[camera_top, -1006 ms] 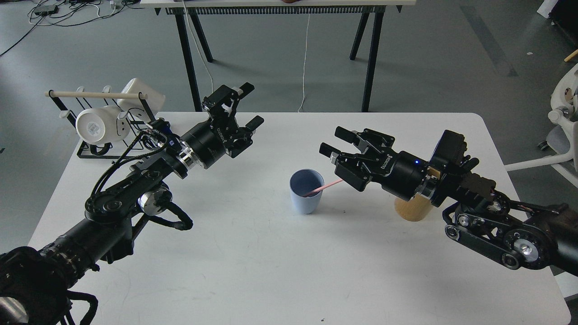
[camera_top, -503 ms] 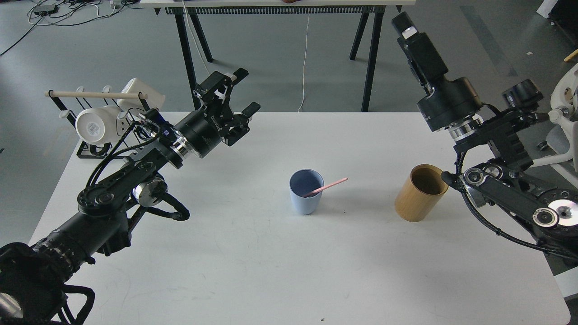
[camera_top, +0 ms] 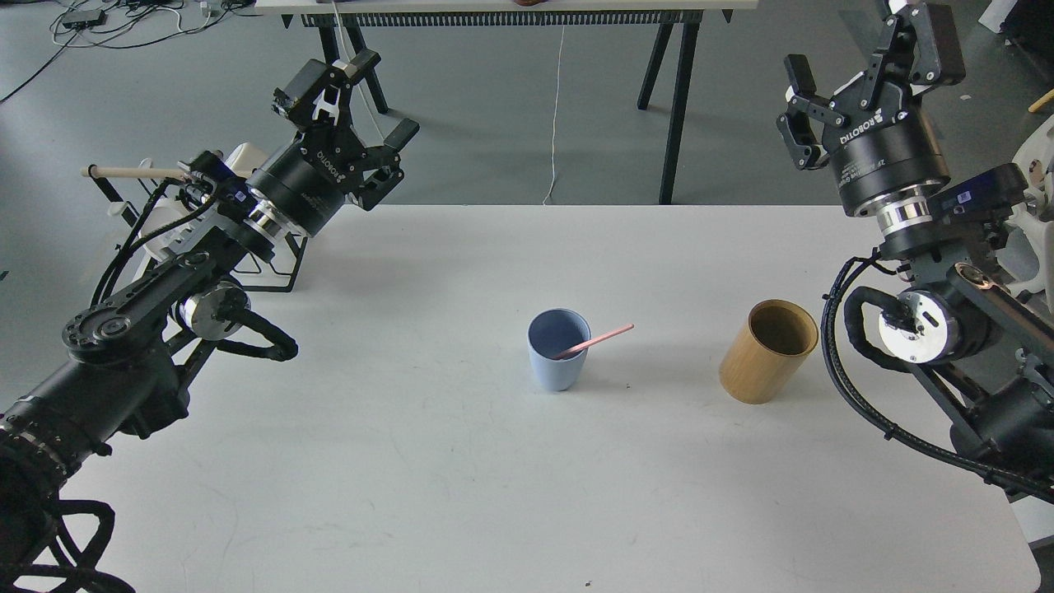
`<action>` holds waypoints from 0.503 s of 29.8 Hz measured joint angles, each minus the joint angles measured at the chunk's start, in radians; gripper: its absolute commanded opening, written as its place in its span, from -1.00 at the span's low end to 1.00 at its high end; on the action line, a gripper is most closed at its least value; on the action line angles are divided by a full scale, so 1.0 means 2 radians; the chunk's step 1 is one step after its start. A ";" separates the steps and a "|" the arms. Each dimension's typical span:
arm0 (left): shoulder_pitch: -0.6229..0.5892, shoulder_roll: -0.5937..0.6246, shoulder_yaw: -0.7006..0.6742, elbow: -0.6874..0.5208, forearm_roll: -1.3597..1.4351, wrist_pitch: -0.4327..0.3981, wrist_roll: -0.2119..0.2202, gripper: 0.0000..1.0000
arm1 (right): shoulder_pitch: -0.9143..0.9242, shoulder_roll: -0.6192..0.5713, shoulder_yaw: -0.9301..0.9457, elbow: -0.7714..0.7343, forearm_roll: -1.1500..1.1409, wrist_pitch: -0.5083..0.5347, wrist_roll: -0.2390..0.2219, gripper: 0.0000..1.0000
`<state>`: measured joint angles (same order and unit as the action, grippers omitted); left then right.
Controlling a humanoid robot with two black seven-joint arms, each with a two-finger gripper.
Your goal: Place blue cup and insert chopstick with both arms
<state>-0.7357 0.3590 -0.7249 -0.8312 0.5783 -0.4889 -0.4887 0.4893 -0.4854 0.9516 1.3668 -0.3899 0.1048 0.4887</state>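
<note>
The pale blue cup (camera_top: 559, 349) stands upright near the middle of the white table (camera_top: 461, 478). A pink chopstick (camera_top: 605, 336) rests inside it, leaning out over the rim to the right. My left gripper (camera_top: 366, 95) is open and empty, raised above the table's far left edge, well away from the cup. My right gripper (camera_top: 865, 53) is open and empty, raised high at the far right, pointing up and away from the cup.
A tan wooden cylinder (camera_top: 767, 352) stands upright to the right of the cup. A black wire rack (camera_top: 177, 247) with white mugs and a pale dowel sits at the far left, mostly behind my left arm. A trestle table's legs (camera_top: 346, 99) stand beyond.
My right gripper has drawn back from the cup and swung up to the far right. My left gripper has risen and moved back to the left. Cup and chopstick have not moved.
</note>
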 measured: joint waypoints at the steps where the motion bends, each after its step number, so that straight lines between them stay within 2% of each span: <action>1: 0.000 0.002 0.000 0.000 0.000 0.000 0.000 0.91 | -0.008 0.000 0.001 -0.009 0.001 0.040 0.000 0.99; 3: 0.000 0.008 -0.001 0.000 0.000 0.000 0.000 0.91 | -0.019 -0.001 0.002 -0.036 0.001 0.125 0.000 0.99; 5: 0.000 0.014 -0.008 -0.001 -0.001 0.000 0.000 0.91 | -0.026 -0.001 0.006 -0.067 0.001 0.173 0.000 0.99; 8: 0.000 0.021 -0.022 -0.006 -0.001 0.000 0.000 0.91 | -0.028 0.000 0.022 -0.088 0.002 0.189 0.000 0.99; 15: 0.006 0.018 -0.026 -0.009 -0.001 0.000 0.000 0.91 | -0.028 0.007 0.061 -0.098 0.002 0.192 0.000 0.99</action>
<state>-0.7245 0.3951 -0.7763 -0.8483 0.5766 -0.4888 -0.4887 0.4328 -0.4718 1.0740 1.1708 -0.3865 0.4887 0.4887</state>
